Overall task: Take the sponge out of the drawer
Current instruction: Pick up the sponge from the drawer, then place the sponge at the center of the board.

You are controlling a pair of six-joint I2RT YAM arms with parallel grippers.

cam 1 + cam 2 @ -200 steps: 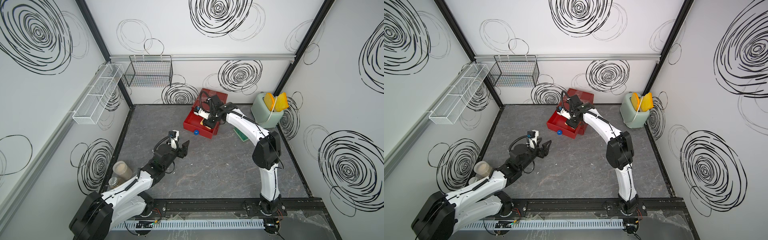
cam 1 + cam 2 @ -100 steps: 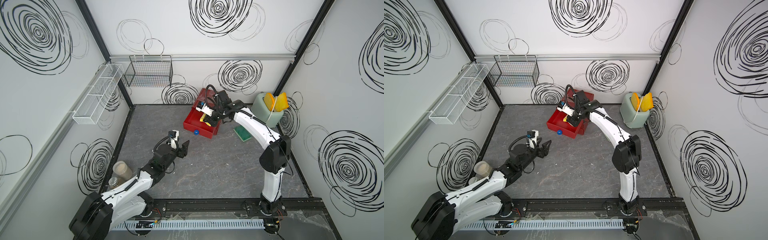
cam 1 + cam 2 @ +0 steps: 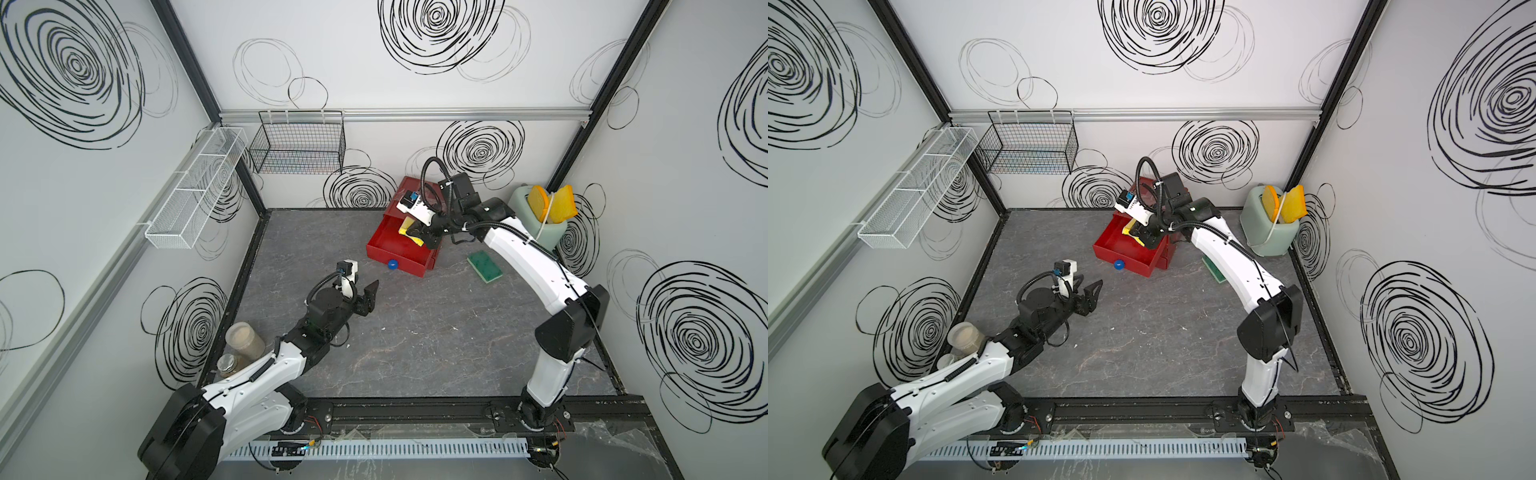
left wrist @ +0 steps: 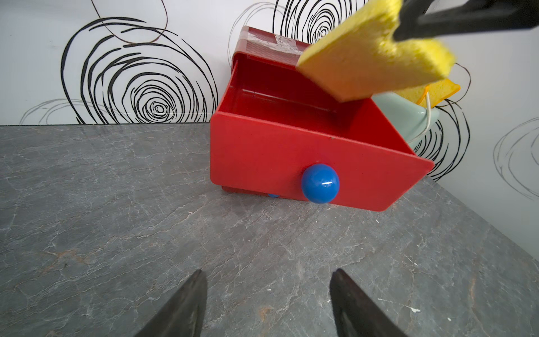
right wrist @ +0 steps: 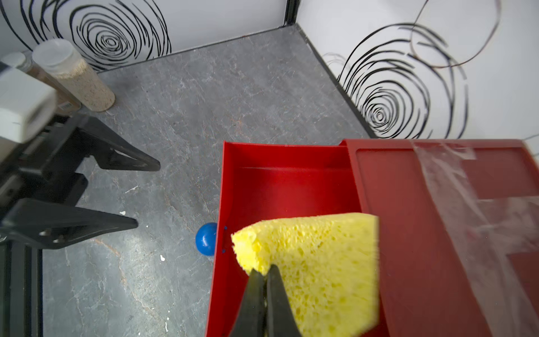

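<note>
While the right gripper [image 5: 264, 272] clenches one edge of the yellow sponge [image 5: 315, 262], the sponge hangs tilted above the far right part of the open red drawer [image 3: 397, 254], clear of its floor. The left gripper [image 4: 267, 271], jaws spread and holding nothing, hovers over the table [image 3: 415, 353] on the near left, facing the drawer's blue knob [image 4: 320, 183]. A green sponge [image 3: 484, 267] lies flat right of the drawer, and a toaster [image 3: 548, 232] stands in the far right corner.

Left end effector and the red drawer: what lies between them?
Nothing: in the left wrist view only bare grey table lies between the left end effector and the drawer, whose blue knob faces it.
</note>
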